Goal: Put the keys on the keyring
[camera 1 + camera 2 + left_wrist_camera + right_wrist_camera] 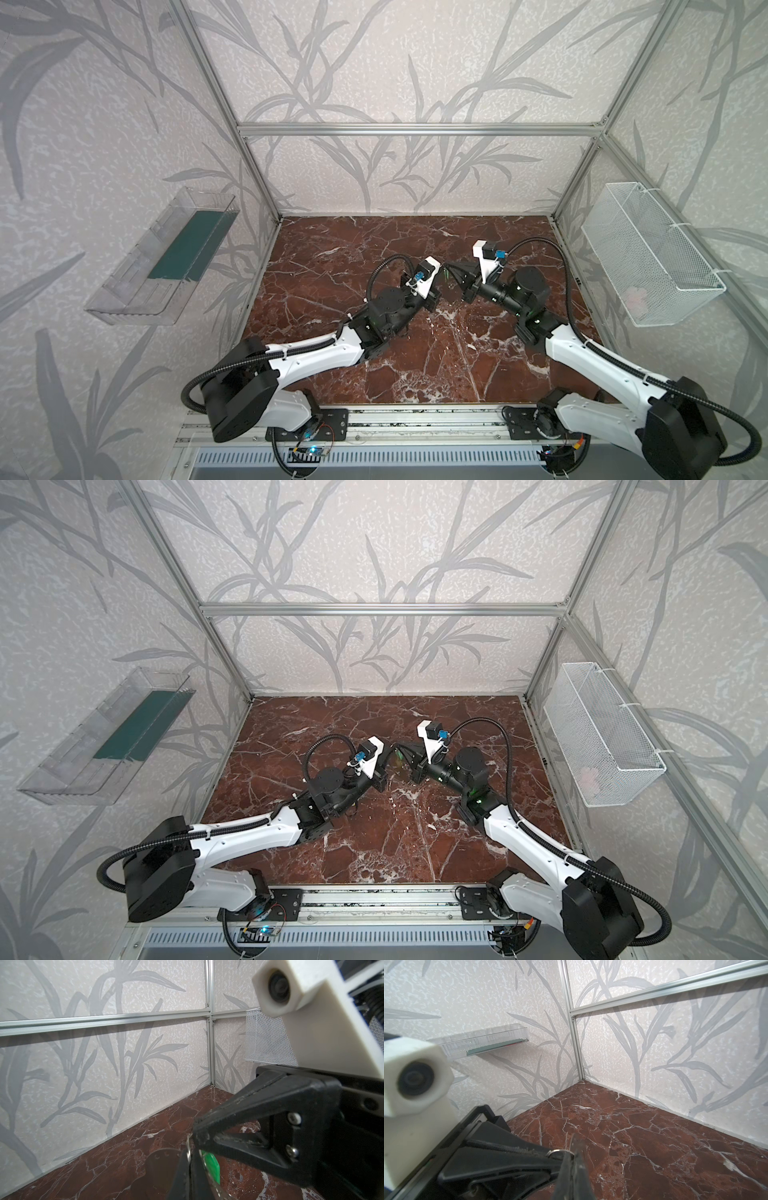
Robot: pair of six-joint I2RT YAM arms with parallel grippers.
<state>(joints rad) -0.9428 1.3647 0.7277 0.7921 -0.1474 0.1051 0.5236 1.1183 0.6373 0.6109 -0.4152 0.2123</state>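
Both grippers meet above the middle of the marble floor in both top views. My left gripper [190,1154] is shut on the small metal split ring of the green key [212,1164], which hangs beside its fingers. In a top view the key is only a green glint [444,272]. My right gripper [572,1154] is shut on the keyring [576,1142], seen edge-on past its fingertips. In the left wrist view the keyring [158,1167] looks dark, with small holes along its edge. The split ring [558,1152] touches that edge. The left gripper [440,280] and right gripper [448,266] nearly touch.
A clear plastic tray [162,257] with a dark green liner hangs on the left wall. A white mesh basket [648,257] hangs on the right wall. Aluminium frame posts stand at the back corners of the red marble floor [374,249].
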